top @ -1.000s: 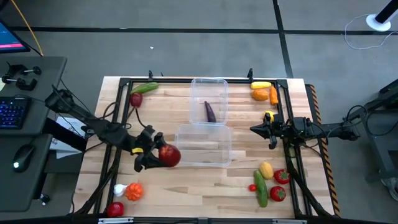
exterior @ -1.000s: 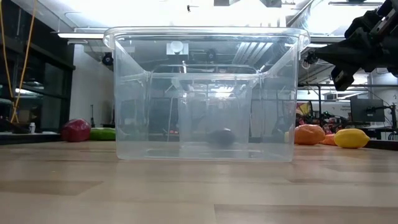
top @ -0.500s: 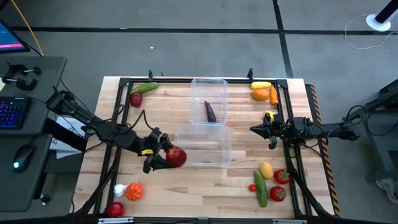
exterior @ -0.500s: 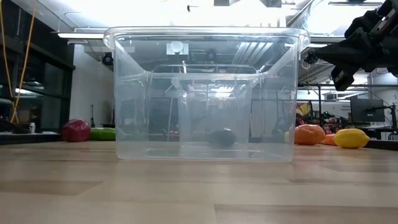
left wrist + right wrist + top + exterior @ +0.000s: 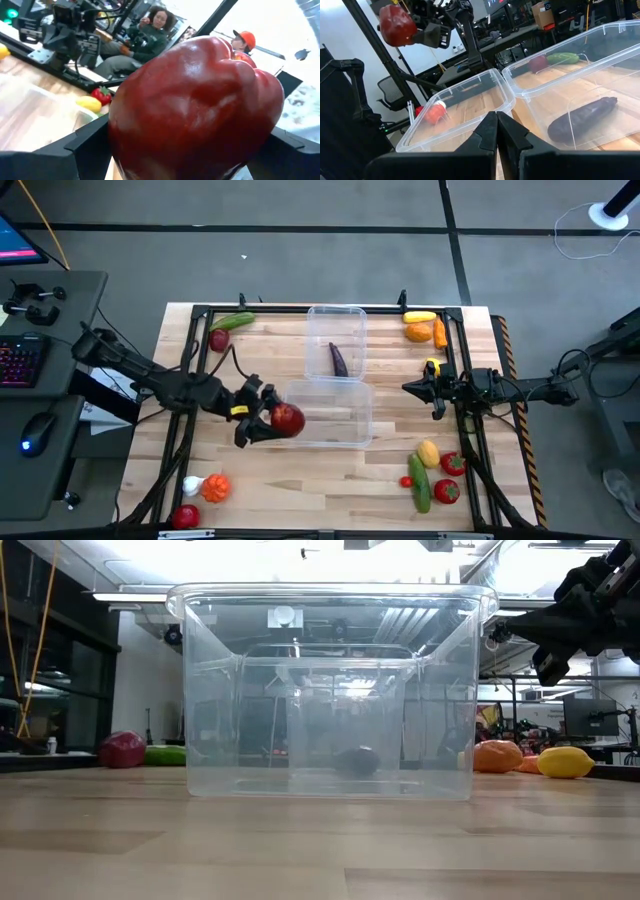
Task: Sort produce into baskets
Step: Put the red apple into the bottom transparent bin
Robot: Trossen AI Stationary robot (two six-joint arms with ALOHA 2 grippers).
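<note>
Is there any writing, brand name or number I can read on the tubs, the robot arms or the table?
None can be read.
Near tub: clear plastic, no label showing.
Far tub: the same, no label.
Left gripper, holding the red pepper: no lettering shows.
Right gripper: no lettering shows.
Table: bare wood, no writing.

red pepper (image 5: 195,107) cropped, eggplant (image 5: 355,761) blurred

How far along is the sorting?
Barely begun. Done: one eggplant lies in the far tub. In hand: the left pincer holds a red pepper at the near tub's left rim. The right pincer waits shut, right of the tubs. Left: produce in all four table corners.
</note>
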